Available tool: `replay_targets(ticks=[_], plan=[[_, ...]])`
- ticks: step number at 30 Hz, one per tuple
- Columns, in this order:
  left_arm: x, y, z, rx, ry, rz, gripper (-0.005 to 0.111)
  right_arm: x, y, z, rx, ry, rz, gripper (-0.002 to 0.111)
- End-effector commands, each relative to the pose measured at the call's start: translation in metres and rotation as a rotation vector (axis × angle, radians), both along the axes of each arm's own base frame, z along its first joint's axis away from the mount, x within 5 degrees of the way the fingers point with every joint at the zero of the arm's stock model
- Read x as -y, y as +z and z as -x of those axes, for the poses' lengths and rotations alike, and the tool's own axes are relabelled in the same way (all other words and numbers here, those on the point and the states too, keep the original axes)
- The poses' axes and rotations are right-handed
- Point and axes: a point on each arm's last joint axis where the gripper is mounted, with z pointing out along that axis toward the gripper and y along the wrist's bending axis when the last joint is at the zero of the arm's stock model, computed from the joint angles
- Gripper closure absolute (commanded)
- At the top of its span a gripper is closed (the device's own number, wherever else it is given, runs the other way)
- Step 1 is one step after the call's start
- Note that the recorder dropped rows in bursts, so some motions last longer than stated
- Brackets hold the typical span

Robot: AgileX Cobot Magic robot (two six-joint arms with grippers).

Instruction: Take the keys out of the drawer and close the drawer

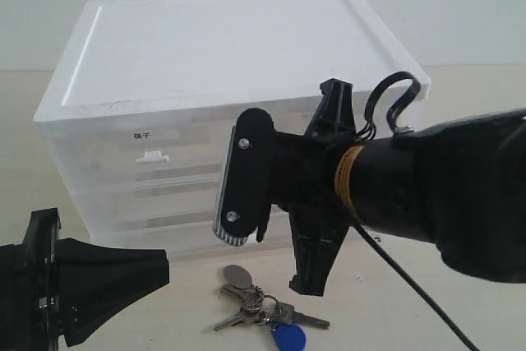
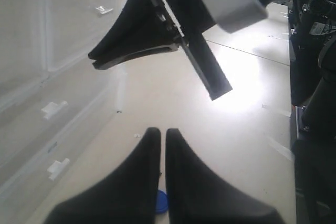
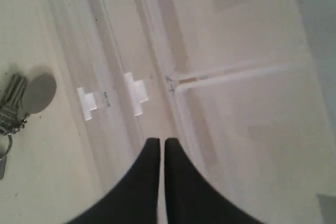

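The keys (image 1: 256, 308) lie on the table in front of the cabinet, with the blue fob (image 1: 288, 337) and grey disc tag (image 1: 238, 275) showing. In the right wrist view the keys (image 3: 13, 103) lie off to one side. My right gripper (image 3: 161, 141) is shut and empty, its tips at the frosted front of the drawer (image 3: 236, 129), which looks flush with its neighbour. In the exterior view my right arm hides that drawer. My left gripper (image 1: 167, 267) is shut and empty, well above the table left of the keys; the fob (image 2: 161, 202) peeks between its fingers.
The white cabinet (image 1: 230, 39) stands at the back of the table. Its left narrow drawer (image 1: 152, 154) has a labelled front and tab handle. Full-width drawers (image 3: 135, 94) lie below. My right arm (image 1: 427, 195) reaches across the cabinet front, above the keys.
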Motion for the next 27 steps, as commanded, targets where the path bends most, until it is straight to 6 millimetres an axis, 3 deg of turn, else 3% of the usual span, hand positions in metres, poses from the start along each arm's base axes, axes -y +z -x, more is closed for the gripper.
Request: replay_targets(ticks=[1, 4, 15, 18, 23, 27], plan=[[0.001, 0.002, 0.000, 0.011, -0.008, 0.009, 0.102, -0.005, 0.006, -0.007, 0.068, -0.005, -0.022, 0.108], [0.001, 0.002, 0.000, 0.011, -0.008, 0.009, 0.102, -0.004, 0.011, -0.015, 0.154, -0.065, -0.052, 0.108], [0.001, 0.002, 0.000, 0.010, -0.008, 0.008, 0.102, -0.006, 0.010, -0.016, 0.120, -0.116, -0.126, 0.108], [0.002, 0.001, 0.003, -0.005, -0.035, 0.003, 0.102, -0.013, 0.018, -0.002, 0.038, -0.047, -0.218, 0.108], [0.004, 0.000, 0.006, -0.044, -0.064, 0.000, 0.102, -0.016, 0.049, 0.031, 0.110, 0.023, -0.291, 0.108], [0.024, -0.006, 0.000, -0.125, -0.133, -0.164, 0.102, -0.005, 0.073, 0.045, 0.186, -0.005, -0.346, 0.108]])
